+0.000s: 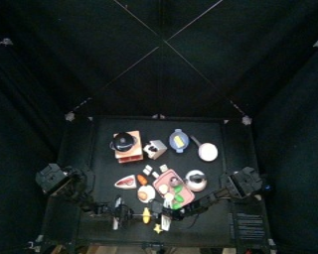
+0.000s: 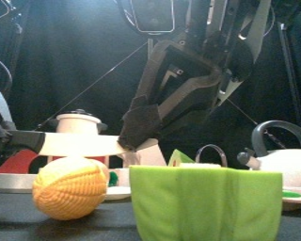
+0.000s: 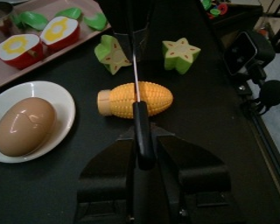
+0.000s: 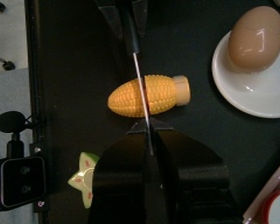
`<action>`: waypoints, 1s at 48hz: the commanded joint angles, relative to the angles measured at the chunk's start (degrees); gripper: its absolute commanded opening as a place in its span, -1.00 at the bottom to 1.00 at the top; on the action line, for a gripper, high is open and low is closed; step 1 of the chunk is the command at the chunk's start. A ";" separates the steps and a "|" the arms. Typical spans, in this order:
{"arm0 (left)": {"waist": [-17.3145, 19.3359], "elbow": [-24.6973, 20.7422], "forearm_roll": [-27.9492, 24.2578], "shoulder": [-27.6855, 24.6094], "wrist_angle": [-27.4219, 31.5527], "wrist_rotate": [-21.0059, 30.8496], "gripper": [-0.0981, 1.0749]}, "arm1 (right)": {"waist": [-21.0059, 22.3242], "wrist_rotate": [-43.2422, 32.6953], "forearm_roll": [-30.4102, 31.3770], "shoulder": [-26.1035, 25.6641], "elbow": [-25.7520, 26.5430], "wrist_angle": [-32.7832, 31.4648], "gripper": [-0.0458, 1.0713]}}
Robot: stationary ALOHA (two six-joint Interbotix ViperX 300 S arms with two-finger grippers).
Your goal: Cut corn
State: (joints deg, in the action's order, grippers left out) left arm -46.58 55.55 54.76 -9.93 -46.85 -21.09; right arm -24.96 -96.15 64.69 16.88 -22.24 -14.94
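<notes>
The right gripper [image 4: 150,131] is pinched on a thin knife [image 4: 136,79], seen edge-on as a narrow silvery line running out from between its broad black jaws. At the far end of that line, in the left wrist view, the left gripper [image 3: 140,166] has the knife's black handle rising from between its matte black jaws, which stand tight against either side of it. The blade lies across the middle of the corn [image 3: 136,99], crosswise to its length, and looks to rest on its top.

The corn is a plump, oval, glossy plastic cob, orange-yellow with ribbed rows of kernels and a paler stub at one end. It lies on its side on the black table [image 3: 213,114].

Near the corn's stub end is a smooth brown egg [image 3: 25,125] on a round white plate [image 3: 60,109]. Beyond the corn, two green star-shaped pieces [image 3: 181,54] with pale cut faces stand apart from it. Farther off, a pink tray [image 3: 38,74] carries halved toy foods.
</notes>
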 commanded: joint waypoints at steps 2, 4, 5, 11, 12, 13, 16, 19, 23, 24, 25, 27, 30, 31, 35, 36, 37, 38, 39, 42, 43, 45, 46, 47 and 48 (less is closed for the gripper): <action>-0.97 -0.44 -0.18 0.00 0.18 0.00 0.11 | 0.00 -0.09 -0.09 -0.79 0.79 -0.09 -0.08; -0.88 -0.44 -0.18 0.00 0.18 0.00 0.11 | -0.09 -0.09 -0.09 -0.79 0.70 -0.09 -0.07; -0.88 -0.44 -0.18 -0.09 0.18 0.00 0.11 | 0.00 -0.09 -0.18 -0.70 0.79 -0.09 -0.08; -0.88 -0.44 -0.18 -0.09 0.26 0.00 0.11 | 0.00 -0.09 -0.44 -0.44 0.79 -0.09 -0.07; -0.88 -0.44 -0.18 -0.09 0.26 0.00 0.11 | 0.00 -0.09 -0.44 -0.35 0.79 -0.09 -0.07; -0.88 -0.44 -0.09 -0.18 0.26 0.00 0.11 | 0.00 -0.09 -0.62 -0.35 0.79 -0.09 -0.07; -0.88 -0.44 -0.09 -0.26 0.18 0.00 0.11 | 0.00 -0.09 -0.79 -0.18 0.79 -0.09 -0.07; -0.79 -0.44 0.09 -0.44 0.18 0.00 0.11 | 0.00 -0.09 -0.97 -0.09 0.79 -0.09 -0.08; -0.70 -0.44 0.26 -0.88 0.18 0.09 0.11 | 0.09 -0.09 -1.23 0.00 0.79 -0.09 -0.08; -0.70 -0.44 0.35 -0.97 0.18 0.09 0.11 | 0.09 -0.09 -1.32 0.00 0.79 -0.09 -0.07; -0.70 -0.44 0.44 -1.05 0.18 0.09 0.11 | 0.09 -0.09 -1.32 0.00 0.70 -0.09 -0.08; -0.70 -0.44 0.70 -1.23 0.26 0.09 0.11 | 0.09 -0.09 -1.32 0.00 0.70 -0.09 -0.07; -0.70 -0.44 0.88 -1.49 0.18 0.09 0.11 | 0.09 -0.09 -1.32 0.09 0.70 -0.09 -0.07; -0.70 -0.44 0.88 -1.58 0.26 0.09 0.11 | 0.18 -0.09 -1.32 0.09 0.62 -0.09 -0.07; -0.70 -0.44 0.88 -1.67 0.18 0.09 0.11 | 0.18 -0.09 -1.32 0.26 0.70 -0.09 -0.07; -0.70 -0.44 0.88 -1.76 0.26 0.09 0.11 | 0.09 -0.09 -1.41 0.35 0.70 -0.09 -0.07; -0.70 -0.44 0.88 -1.67 0.26 0.09 0.11 | 0.09 -0.18 -1.41 0.44 0.70 -0.09 -0.08; -0.70 -0.44 0.88 -1.76 0.26 0.09 0.11 | 0.09 -0.09 -1.49 0.53 0.70 -0.09 -0.08; -0.70 -0.44 0.88 -1.67 0.26 0.09 0.11 | 0.18 -0.09 -1.58 0.53 0.70 -0.09 -0.08; -0.70 -0.44 0.88 -1.76 0.26 0.09 0.11 | 0.18 -0.09 -1.93 0.62 0.62 -0.09 -0.08; -0.70 -0.44 0.88 -1.76 0.26 0.09 0.11 | 0.18 -0.09 -2.02 0.70 0.62 -0.09 -0.07; -0.70 -0.44 0.88 -1.76 0.18 0.09 0.11 | 0.26 -0.09 -2.11 0.70 0.62 -0.09 -0.07; -0.70 -0.44 0.88 -1.76 0.26 0.09 0.11 | 0.26 -0.09 -2.20 0.70 0.53 -0.09 -0.07; -0.62 -0.44 0.88 -1.76 0.18 0.09 0.11 | 0.26 -0.09 -2.20 0.70 0.53 -0.09 -0.08; -0.62 -0.44 0.88 -1.76 0.18 0.09 0.11 | 0.35 -0.09 -2.20 0.79 0.44 -0.09 -0.07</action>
State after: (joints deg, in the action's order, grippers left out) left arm -46.58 55.37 55.63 -11.95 -46.76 -21.01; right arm -24.79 -96.15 62.84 18.54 -21.97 -14.94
